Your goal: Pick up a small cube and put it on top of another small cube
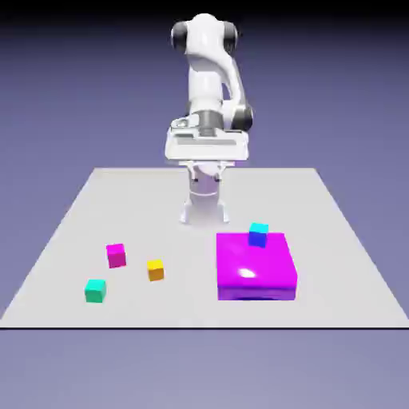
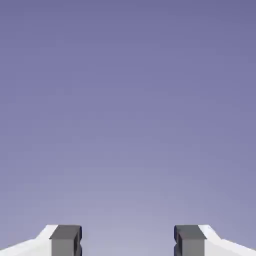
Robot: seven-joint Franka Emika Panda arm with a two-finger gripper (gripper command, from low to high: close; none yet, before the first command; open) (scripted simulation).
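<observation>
The small teal-green cube (image 1: 95, 291) rests near the table's front edge at the exterior view's left. Just behind it and slightly to the right sits the small magenta-pink cube (image 1: 116, 255), apart from it. My gripper (image 1: 207, 175) hangs high above the table's far middle, well away from both cubes. In the hand view my gripper (image 2: 127, 241) is open, its two grey fingertips (image 2: 65, 240) wide apart with only the plain backdrop between them; no cube shows there.
An orange cube (image 1: 155, 270) lies just right of the two small cubes. A large flat magenta block (image 1: 255, 266) sits at the front right, with a cyan-blue cube (image 1: 258, 234) on its far edge. The grey table (image 1: 335, 240) ends at a front edge.
</observation>
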